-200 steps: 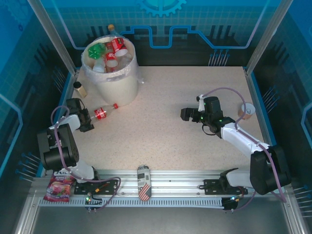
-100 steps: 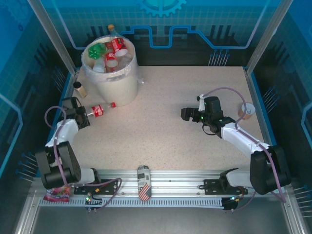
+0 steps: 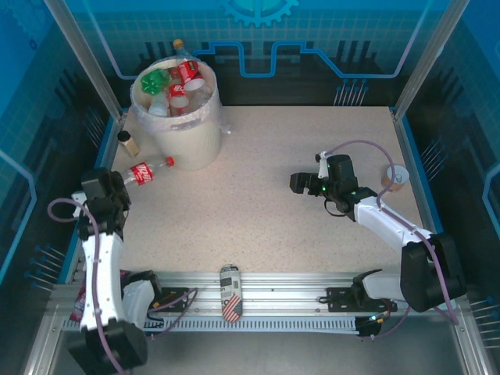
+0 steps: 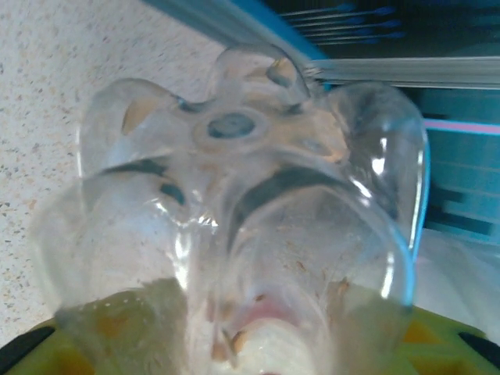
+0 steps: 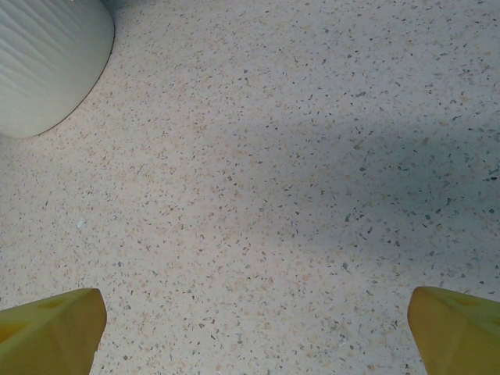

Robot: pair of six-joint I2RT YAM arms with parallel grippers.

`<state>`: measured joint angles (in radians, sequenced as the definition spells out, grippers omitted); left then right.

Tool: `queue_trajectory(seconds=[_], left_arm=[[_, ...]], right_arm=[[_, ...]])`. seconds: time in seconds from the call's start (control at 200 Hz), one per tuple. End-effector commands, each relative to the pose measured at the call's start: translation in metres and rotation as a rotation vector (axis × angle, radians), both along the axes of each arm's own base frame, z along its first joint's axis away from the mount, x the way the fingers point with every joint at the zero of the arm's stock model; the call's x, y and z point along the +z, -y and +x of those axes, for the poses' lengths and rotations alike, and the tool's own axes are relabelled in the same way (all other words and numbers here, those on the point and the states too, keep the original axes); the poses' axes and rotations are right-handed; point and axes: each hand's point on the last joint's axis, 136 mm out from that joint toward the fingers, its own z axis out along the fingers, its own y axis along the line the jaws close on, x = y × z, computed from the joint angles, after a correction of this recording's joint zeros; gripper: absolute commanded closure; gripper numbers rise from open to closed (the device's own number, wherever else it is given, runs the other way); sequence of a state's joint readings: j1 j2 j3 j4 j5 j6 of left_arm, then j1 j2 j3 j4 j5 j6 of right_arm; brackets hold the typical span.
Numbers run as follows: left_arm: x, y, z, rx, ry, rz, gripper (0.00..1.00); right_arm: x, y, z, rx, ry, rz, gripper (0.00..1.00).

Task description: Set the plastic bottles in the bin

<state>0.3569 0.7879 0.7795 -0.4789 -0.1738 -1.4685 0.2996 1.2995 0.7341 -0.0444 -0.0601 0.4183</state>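
Observation:
A clear red-labelled bottle (image 3: 144, 172) with a red cap is held by its base in my left gripper (image 3: 119, 183), just left of the bin's foot, cap pointing toward the bin. In the left wrist view the bottle's clear petal-shaped bottom (image 4: 234, 187) sits right at the camera, with the yellow-green fingers (image 4: 101, 328) showing through it on both sides. The cream bin (image 3: 181, 133) at the back left holds several bottles, among them a green one (image 3: 155, 80) and a red-labelled one (image 3: 188, 74). My right gripper (image 3: 296, 184) hangs open over bare table, its yellow fingertips (image 5: 48, 328) wide apart.
A small brown jar (image 3: 127, 143) stands left of the bin, close to the held bottle. A patterned can (image 3: 230, 292) lies on the front rail. A paper cup (image 3: 397, 177) stands at the right edge. The bin's ribbed wall (image 5: 47, 62) shows in the right wrist view.
My left arm has swung back and to the left, carrying the bottle up and leftward toward the table's left edge. The right arm has not moved.

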Motion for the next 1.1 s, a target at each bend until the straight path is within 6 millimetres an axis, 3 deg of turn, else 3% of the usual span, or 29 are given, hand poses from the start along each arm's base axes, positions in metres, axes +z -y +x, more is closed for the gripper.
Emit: queue_trajectory(seconds=[0.0, 0.26, 0.48, 0.595, 0.795, 1.091], left_arm=[[0.048, -0.001, -0.010, -0.013, 0.047, 0.101, 0.54], [0.151, 0.037, 0.043, -0.160, 0.290, 0.191, 0.55], [0.218, 0.052, 0.079, -0.032, 0.395, 0.443, 0.60], [0.237, 0.067, 0.104, -0.021, 0.417, 0.531, 0.60], [0.244, 0.099, 0.146, -0.103, 0.313, 0.693, 0.59], [0.281, 0.107, 0.174, -0.312, 0.110, 0.970, 0.56]], right_arm=[[0.014, 0.002, 0.006, -0.005, 0.030, 0.003, 0.00], [0.016, -0.003, 0.004, -0.001, 0.034, 0.011, 0.00], [0.018, 0.001, -0.004, -0.008, 0.037, -0.004, 0.00], [0.018, 0.005, -0.006, -0.016, 0.041, -0.018, 0.00], [0.017, 0.007, -0.007, -0.018, 0.038, -0.019, 0.00], [0.011, 0.006, -0.006, -0.008, 0.028, -0.030, 0.00]])
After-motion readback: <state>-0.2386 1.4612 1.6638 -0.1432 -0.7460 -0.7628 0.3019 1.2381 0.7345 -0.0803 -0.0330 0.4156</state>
